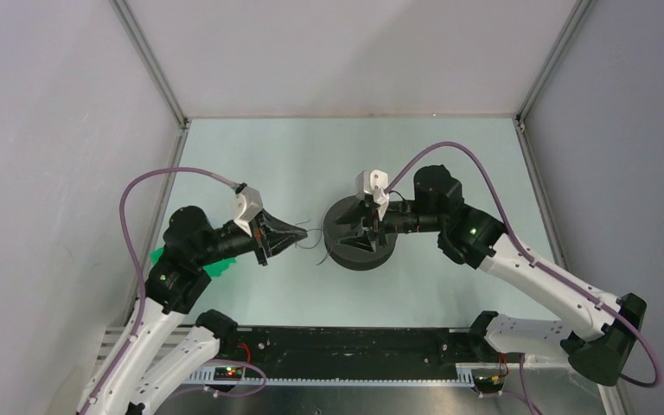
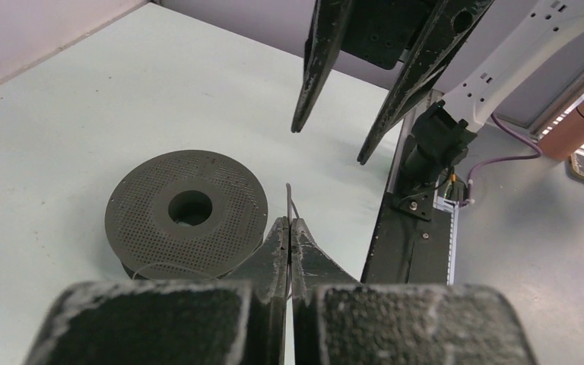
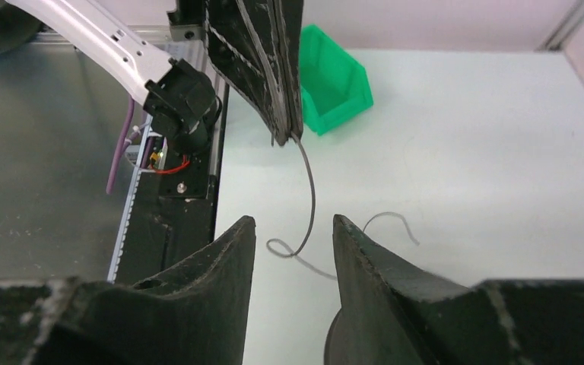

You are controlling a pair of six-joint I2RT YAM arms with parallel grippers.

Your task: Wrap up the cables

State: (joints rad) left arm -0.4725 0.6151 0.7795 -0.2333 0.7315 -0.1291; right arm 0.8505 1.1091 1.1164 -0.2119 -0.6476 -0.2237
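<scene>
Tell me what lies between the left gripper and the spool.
Only the thin grey wire, hanging from the shut left gripper over bare table; the right wrist view shows it best.

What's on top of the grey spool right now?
Nothing rests on the dark grey round perforated spool in the left wrist view. The right gripper hangs over it, jaws open, hiding part of it from overhead.

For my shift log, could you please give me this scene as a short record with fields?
left gripper: shut on the wire
right gripper: open, over the spool, holding nothing
wire: hangs from left gripper, curls above the table
green bin: on the table beside the left arm
</scene>
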